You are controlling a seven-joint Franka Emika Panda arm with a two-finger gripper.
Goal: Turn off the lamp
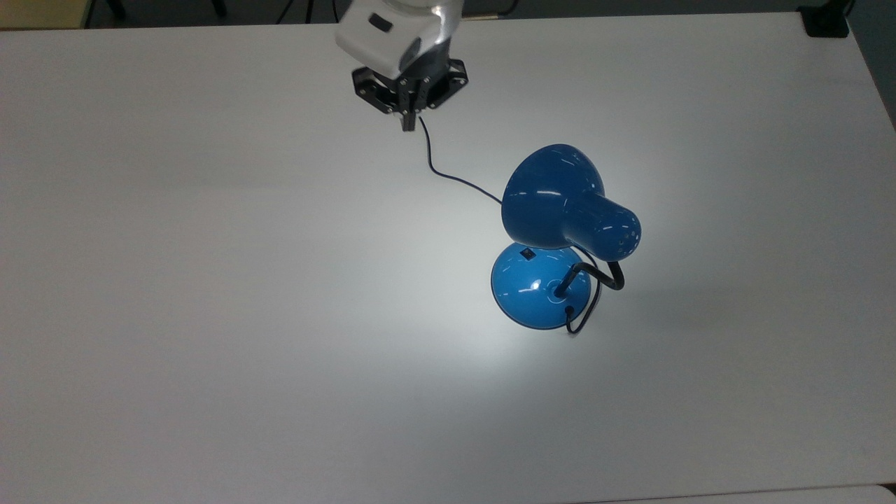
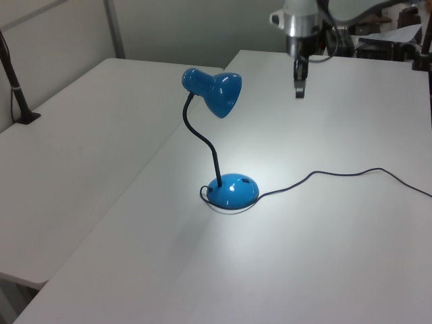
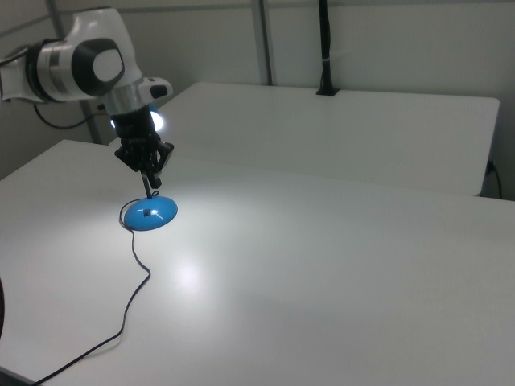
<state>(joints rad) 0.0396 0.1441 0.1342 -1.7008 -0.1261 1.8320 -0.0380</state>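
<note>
Well apart from gripper [image 1: 409, 126], lamp [image 1: 553, 245]

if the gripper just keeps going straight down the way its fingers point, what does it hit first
Probably the bare table, or the lamp's thin black cord on it. In the top view the shut gripper hangs right at the cord; the left view puts it high above the tabletop, well clear of the lamp. Depth is unclear.
</note>
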